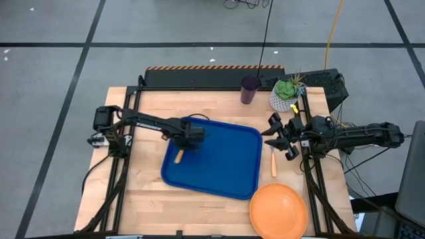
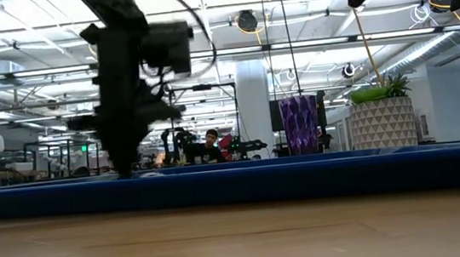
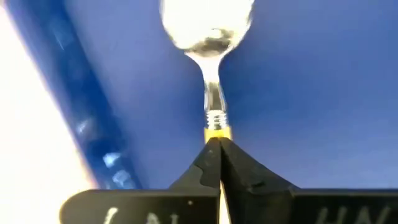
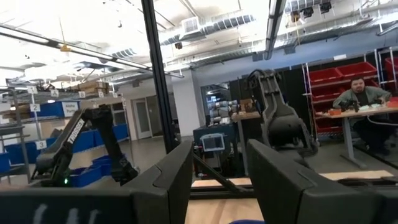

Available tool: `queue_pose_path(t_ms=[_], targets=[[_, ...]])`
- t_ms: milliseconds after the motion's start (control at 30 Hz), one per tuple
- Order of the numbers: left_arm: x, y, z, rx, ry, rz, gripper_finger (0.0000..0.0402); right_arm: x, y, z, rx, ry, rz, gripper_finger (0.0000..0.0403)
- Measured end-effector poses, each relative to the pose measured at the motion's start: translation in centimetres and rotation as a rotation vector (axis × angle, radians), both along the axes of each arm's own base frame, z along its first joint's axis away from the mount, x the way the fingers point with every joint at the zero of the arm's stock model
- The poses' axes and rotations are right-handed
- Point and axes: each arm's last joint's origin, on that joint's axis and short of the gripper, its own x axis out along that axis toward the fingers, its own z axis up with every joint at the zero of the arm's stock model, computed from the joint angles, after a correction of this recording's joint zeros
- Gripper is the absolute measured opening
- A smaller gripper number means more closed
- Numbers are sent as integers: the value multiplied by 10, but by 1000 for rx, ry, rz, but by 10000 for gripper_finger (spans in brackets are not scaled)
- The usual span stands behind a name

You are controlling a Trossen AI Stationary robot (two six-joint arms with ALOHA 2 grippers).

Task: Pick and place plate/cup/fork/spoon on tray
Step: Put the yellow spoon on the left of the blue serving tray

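Observation:
The blue tray (image 1: 226,166) lies mid-table. My left gripper (image 1: 190,138) stands over its left part, pointing down and shut on the spoon (image 3: 210,37). The spoon's silver bowl shows in the left wrist view and its orange handle (image 1: 178,156) in the high view. The fork (image 1: 273,162) lies on the wood right of the tray. The orange plate (image 1: 279,211) sits at the near right. The purple cup (image 1: 250,89) stands at the far edge. My right gripper (image 1: 279,136) hangs open above the table's right side, touching nothing. My left gripper pinches the spoon's orange handle between its two fingers, close to the metal neck (image 3: 217,132). The fingers come from above, pointing down, and lie across the handle. The handle's free end (image 1: 178,156) sticks out beyond them. I cannot tell whether the spoon rests on the tray floor.
A white pot with a green plant (image 1: 285,96) stands right of the cup at the far edge. The tray's raised lip (image 2: 244,183) runs across the low view. Bare wood lies between the tray and the table's near edge.

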Motion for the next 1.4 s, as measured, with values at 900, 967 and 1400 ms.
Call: queue_pose_path(t_ms=[900,967,1400], targets=[[6,-5,25,40,-104,-42,63,-1,0,1,-1,-11,0,144],[6,-3,25,54,-104,-42,86,-1,0,1,-1,-11,0,144],[1,1,3,109,-39,-25,165,-1,0,1,2,-10,2,144]])
